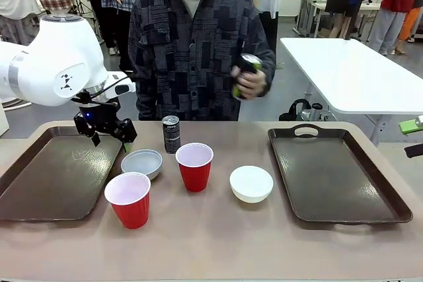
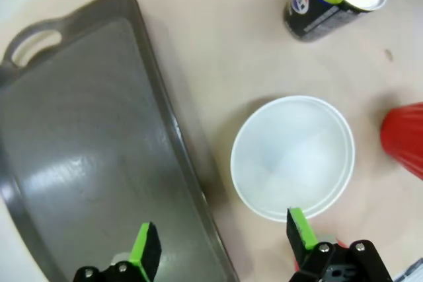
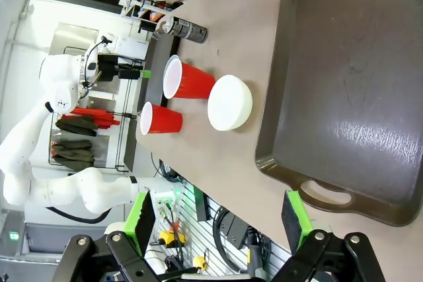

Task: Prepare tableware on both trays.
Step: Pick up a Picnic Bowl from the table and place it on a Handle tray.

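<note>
Scene: A tan table is shared by two robot arms and a person standing at its far side.
Trays: Two matching dark brown trays have raised rims and a loop handle. The left tray and the right tray lie at opposite ends of the table. Both are bare, so the setting-out looks barely begun.
Cups: Two red cups with white insides stand upright between the trays. The near cup is closer to the robot, and the far cup is behind it, toward the middle.
Bowls: There are two small white round bowls. The left bowl sits just beside the left tray's rim, and the right bowl sits nearer the right tray.
Cans: A slim dark standing can is upright behind the left bowl. A held can is in the person's hand at chest height, perhaps about to be set down.
Left pincer: The left pincer has its fingers apart and is empty. It hangs low with one green pad over the left tray and the other at the left bowl's rim, probably lined up to pinch that rim.
Right pincer: The right pincer has its fingers apart and is empty. It is held off the table by the right tray's handle end and appears to be waiting.
</note>
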